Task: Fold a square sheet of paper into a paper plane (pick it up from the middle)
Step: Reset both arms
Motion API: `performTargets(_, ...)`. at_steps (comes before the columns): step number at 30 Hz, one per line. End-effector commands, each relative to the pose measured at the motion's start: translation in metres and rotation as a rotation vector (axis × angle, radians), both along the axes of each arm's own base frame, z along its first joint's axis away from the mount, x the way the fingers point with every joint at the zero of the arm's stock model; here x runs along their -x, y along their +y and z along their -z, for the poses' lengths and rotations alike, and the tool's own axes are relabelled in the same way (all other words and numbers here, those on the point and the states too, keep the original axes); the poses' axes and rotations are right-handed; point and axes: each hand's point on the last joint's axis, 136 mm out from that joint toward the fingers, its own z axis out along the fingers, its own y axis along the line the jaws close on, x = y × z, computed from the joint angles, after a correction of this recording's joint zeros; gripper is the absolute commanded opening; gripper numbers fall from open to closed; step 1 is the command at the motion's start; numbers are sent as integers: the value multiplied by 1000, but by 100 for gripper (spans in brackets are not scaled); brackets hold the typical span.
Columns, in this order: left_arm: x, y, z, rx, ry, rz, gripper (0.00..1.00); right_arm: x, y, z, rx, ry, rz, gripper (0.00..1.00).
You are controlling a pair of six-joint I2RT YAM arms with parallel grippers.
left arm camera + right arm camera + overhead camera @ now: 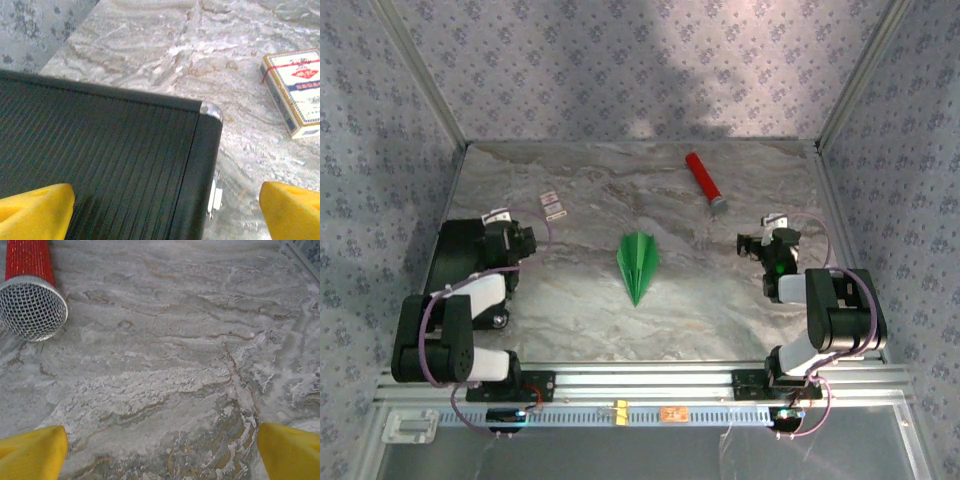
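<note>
Paper plane [638,262] flat on table [720,295], room round every edge; left gripper [527,240], right gripper [750,243] splayed wide, empty.

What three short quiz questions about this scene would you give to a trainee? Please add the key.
1. True or false: the right gripper holds the paper plane.
2. What lies directly below the left gripper? A: the black box. B: the paper plane. C: a cup.
3. Fill in: the plane's nose points toward the ____ edge of the table, where the arm bases stand.

Key: 1 false; 2 A; 3 near.
</note>
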Motion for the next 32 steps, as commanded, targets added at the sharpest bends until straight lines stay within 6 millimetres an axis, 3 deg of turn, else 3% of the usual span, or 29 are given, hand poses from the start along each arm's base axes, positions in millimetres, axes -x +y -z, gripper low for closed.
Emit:
performTargets(1, -20, -6, -18, 15, -113, 78, 95, -10, -3, -19, 0, -73, 32, 99)
performTargets(6, -26, -20, 2, 22, -139, 170, 95, -9, -5, -20, 1, -75, 41, 99)
performTargets(11, -26, -20, 2, 20, -159, 172, 96, -10, -4, -19, -4, -74, 38, 99)
performTargets(14, -28, -31, 3, 32, -141, 243, 97, -9, -4, -19, -2, -73, 38, 99)
performTargets(18, -18, -2, -1, -13, -181, 45, 100, -10, -4, -19, -4, -74, 36, 99)
performTargets(23, -22, -13, 0, -13, -166, 107, 100, -10, -4, -20, -3, -74, 36, 99)
performTargets(32, -23, -14, 1, -12, -161, 116, 100, -10, -4, -19, -2, -74, 37, 99)
